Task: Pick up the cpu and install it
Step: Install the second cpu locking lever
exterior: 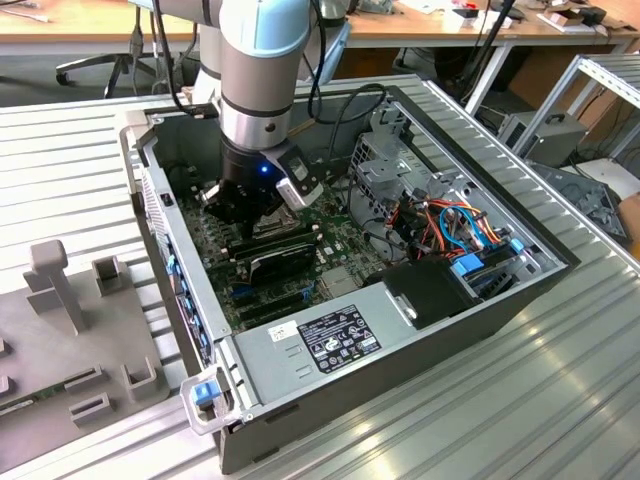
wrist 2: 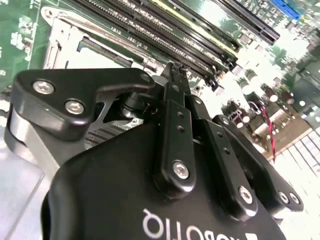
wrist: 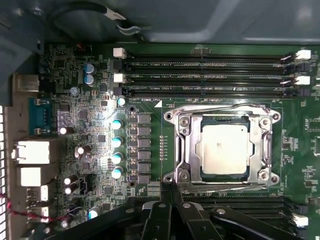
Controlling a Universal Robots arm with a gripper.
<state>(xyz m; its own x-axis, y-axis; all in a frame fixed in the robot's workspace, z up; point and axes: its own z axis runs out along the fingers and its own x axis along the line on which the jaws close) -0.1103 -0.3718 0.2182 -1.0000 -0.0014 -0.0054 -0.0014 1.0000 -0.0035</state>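
My hand (wrist: 171, 187) is clenched with nothing between its fingers: in both wrist views the two black fingertips (wrist 2: 175, 70) meet in a closed point just beside the near edge of the socket (wrist: 223, 146). It grips nothing that I can see.

Going from the exterior view's left: a grey fixture tray (exterior: 70, 340) lies on the ribbed metal surface (exterior: 540, 400), well apart from the work. Next comes the open computer case (exterior: 330, 340), lying on its side, with the arm (exterior: 262, 80) reaching straight down into it from above, wrist vertical, the hand's body low over the green motherboard (exterior: 300, 215). Further right sit the drive cage and a bundle of coloured cables (exterior: 460, 225).

In the first wrist view the cpu (wrist: 223, 144) sits flat inside the silver socket frame, its pale face squarely within the opening, with memory slots (wrist: 210, 75) running along the far side. So I judge the placing step done and the seating or locking stage in hand; whether the retaining frame is latched I cannot tell. As I read it, the next move calls for a careful, small motion of the closed fingertips at the socket's edge, without any sideways load on the chip.
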